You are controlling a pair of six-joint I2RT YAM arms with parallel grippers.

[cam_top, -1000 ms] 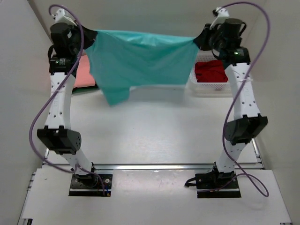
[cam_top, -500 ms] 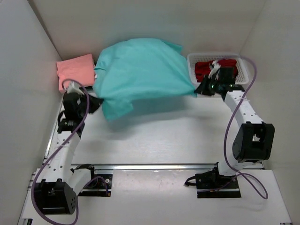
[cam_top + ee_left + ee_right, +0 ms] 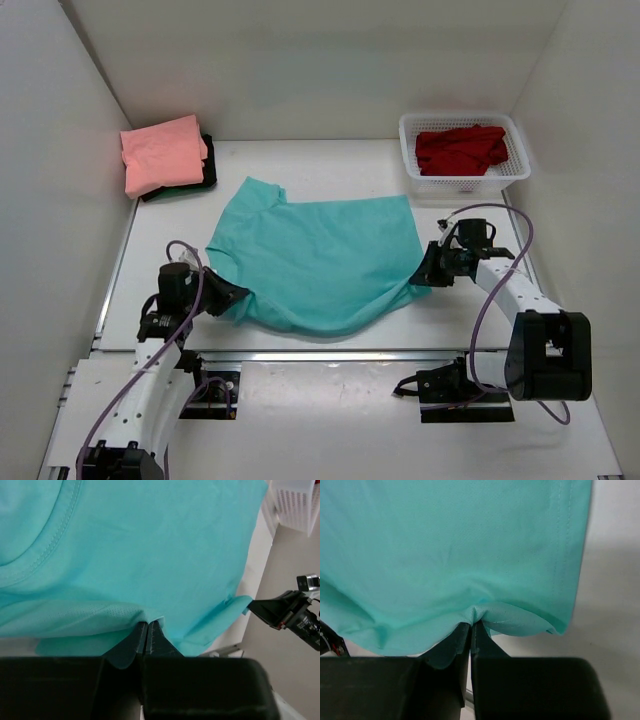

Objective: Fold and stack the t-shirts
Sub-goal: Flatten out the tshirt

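Observation:
The teal t-shirt (image 3: pixel 320 260) lies spread on the table's near middle, its near edge sagging toward the front. My left gripper (image 3: pixel 232 297) is shut on its near left edge (image 3: pixel 145 617). My right gripper (image 3: pixel 420 277) is shut on its near right corner (image 3: pixel 480 612). A folded salmon pink t-shirt (image 3: pixel 162 152) rests on a very dark t-shirt (image 3: pixel 197 178) at the back left. A red t-shirt (image 3: pixel 460 148) lies crumpled in the white mesh basket (image 3: pixel 412 140) at the back right.
The basket corner shows in the left wrist view (image 3: pixel 297 502). White walls enclose the table on the left, back and right. A metal rail (image 3: pixel 330 355) runs along the table's front edge.
Both arms swung the teal shirt from held high in the air down and toward the front; its far part now lies on the table, its near edge still held up, with both grippers still pinching it.

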